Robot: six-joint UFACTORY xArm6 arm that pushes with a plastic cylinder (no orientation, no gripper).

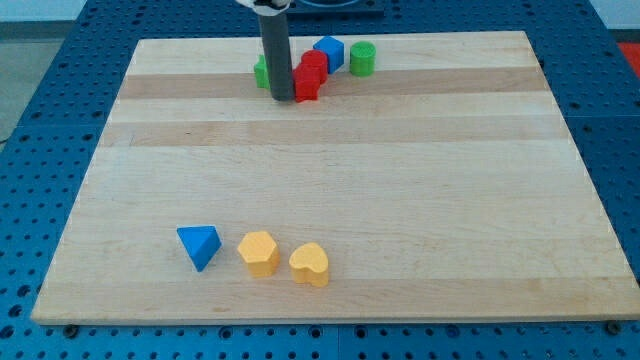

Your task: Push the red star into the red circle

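Observation:
Two red blocks sit touching near the view's top centre: one lower (306,87) and one just above it (315,64). I cannot tell which is the star and which the circle. My tip (281,99) rests on the board right against the left side of the lower red block. The dark rod rises from it and hides part of a green block (261,72) on its left.
A blue block (329,50) touches the upper red block's top right, and a green cylinder (362,58) stands to its right. Near the view's bottom left lie a blue triangle (199,246), a yellow hexagon (260,252) and a yellow heart (310,264). The wooden board (400,200) sits on a blue perforated table.

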